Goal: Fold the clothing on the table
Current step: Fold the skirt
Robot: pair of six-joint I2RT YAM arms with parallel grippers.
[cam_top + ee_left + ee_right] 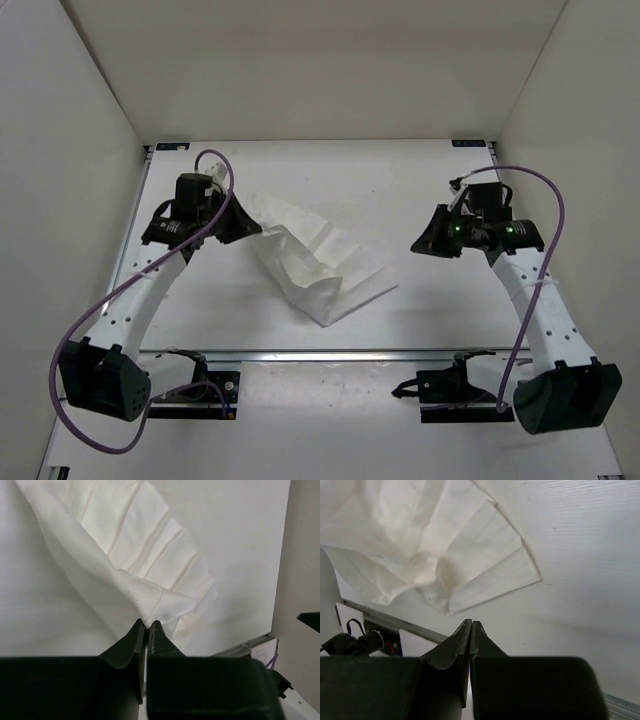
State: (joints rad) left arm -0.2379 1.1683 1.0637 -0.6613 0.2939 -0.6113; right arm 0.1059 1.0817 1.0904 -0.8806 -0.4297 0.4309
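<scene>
The step in hand looks like carrying a pinched corner across to make a fold. Doing it well probably calls for the left gripper [146, 626] to lift that corner only a little, draw it in a low, steady arc over the body of the clothing [318, 262], and line it up with the opposite hem before letting go, so the thin fabric neither bunches nor drags the whole piece along the table [420, 175]. The left gripper's jaws stand nearly together, clamped on a hemmed corner at the clothing's upper left, where the cloth rises into them as a raised ridge in the left wrist view. The clothing lies on the table, crumpled and partly doubled over, spreading from that held corner toward its own lower right edge with creases fanning out. The right gripper [470, 626] is pressed together on nothing and hangs well apart from the clothing, off its right side; it could usefully pin the clothing's right edge if the cloth starts to slide.
</scene>
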